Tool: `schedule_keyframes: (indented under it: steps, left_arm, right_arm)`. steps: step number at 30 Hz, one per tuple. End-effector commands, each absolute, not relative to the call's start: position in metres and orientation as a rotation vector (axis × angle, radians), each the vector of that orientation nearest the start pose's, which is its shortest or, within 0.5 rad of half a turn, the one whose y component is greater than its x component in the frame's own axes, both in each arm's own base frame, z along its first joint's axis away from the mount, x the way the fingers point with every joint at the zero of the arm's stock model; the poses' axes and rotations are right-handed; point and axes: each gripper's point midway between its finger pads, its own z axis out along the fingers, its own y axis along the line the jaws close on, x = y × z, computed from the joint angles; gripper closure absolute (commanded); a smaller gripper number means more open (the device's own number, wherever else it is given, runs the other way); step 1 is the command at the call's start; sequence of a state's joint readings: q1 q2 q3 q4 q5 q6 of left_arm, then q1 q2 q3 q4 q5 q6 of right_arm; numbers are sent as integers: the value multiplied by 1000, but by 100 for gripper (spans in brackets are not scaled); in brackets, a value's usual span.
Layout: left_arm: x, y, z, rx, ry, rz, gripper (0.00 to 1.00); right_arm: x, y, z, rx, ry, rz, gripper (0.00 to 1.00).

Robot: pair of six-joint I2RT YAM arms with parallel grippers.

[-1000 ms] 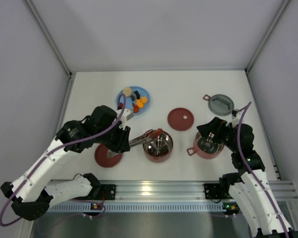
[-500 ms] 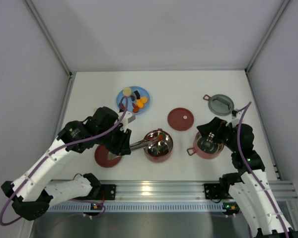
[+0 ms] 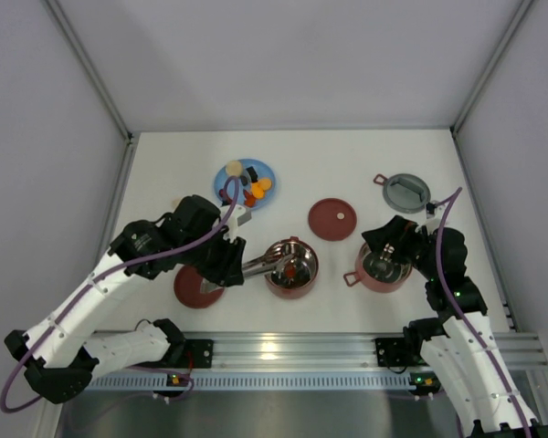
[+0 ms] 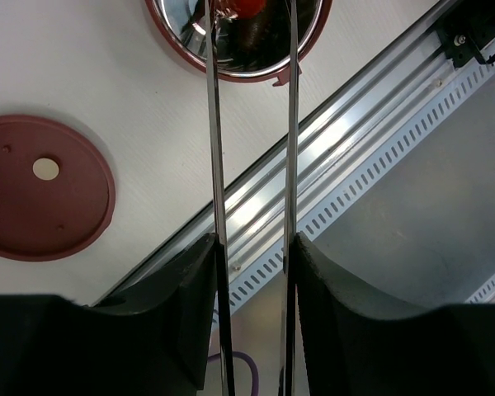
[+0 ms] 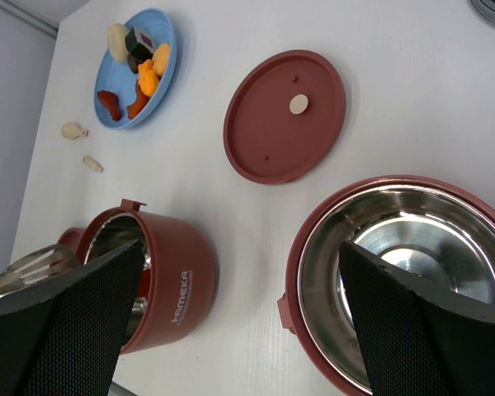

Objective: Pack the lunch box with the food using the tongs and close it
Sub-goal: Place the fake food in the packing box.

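Observation:
My left gripper (image 3: 228, 265) (image 4: 252, 247) is shut on the silver tongs (image 3: 260, 264) (image 4: 215, 148), one arm pressed against each finger. The tong tips stand slightly apart over the left red bowl (image 3: 303, 284) (image 4: 290, 64) of the lunch box. A red food piece (image 3: 292, 271) (image 4: 249, 7) lies inside that bowl. My right gripper (image 3: 389, 248) (image 5: 240, 247) hangs open over the empty right bowl (image 3: 366, 279) (image 5: 322, 272). More food (image 3: 253, 189) (image 5: 148, 76) sits on the light-blue plate (image 3: 268, 172) (image 5: 167, 33).
One maroon disc lid (image 3: 332, 219) (image 5: 285, 115) lies between plate and bowls, another (image 3: 198, 286) (image 4: 45, 188) left of the left bowl. The grey red-handled top lid (image 3: 406, 192) sits far right. Two beige bits (image 5: 74, 130) lie on the table. An aluminium rail (image 4: 330, 165) edges the front.
The tong arms have spread a little in my left gripper. The red piece that was at the tong tips now lies in the left bowl. The right arm has not moved.

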State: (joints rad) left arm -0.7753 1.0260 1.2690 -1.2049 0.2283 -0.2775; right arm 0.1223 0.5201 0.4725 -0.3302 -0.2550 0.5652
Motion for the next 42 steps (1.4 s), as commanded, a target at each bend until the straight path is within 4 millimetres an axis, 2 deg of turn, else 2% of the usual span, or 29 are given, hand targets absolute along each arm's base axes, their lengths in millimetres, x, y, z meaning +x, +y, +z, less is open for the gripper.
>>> schedule_keyframes:
  steps: [1, 5, 8, 12, 16, 21, 28, 31, 34, 42]
  left_arm:
    - [121, -196, 255, 758, 2452, -742, 54]
    - [125, -195, 259, 738, 2438, -728, 54]
    - [129, -195, 267, 713, 2411, -722, 59]
    - [140, -193, 280, 648, 2382, -683, 59]
    - [160, -188, 285, 526, 2383, -577, 60]
    - [197, -171, 285, 350, 2369, -342, 60]
    - [251, -154, 267, 174, 2363, 19, 58]
    - [268, -155, 257, 151, 2373, 97, 58]
    - [286, -148, 248, 107, 2378, 187, 57]
    - [317, -138, 207, 61, 2470, 227, 56]
  right_arm:
    - [244, 91, 194, 254, 1918, 675, 1]
    - [244, 91, 193, 252, 1920, 675, 1]
    - [244, 91, 192, 251, 1921, 676, 1]
    - [243, 91, 192, 252, 1921, 675, 0]
    - [243, 91, 192, 252, 1918, 678, 1]
    - [243, 93, 191, 246, 1918, 687, 1]
    - [242, 94, 192, 244, 1915, 700, 1]
    - [242, 94, 191, 243, 1914, 702, 1]
    - [241, 95, 191, 237, 1917, 707, 0]
    - [240, 98, 190, 218, 1923, 719, 0]
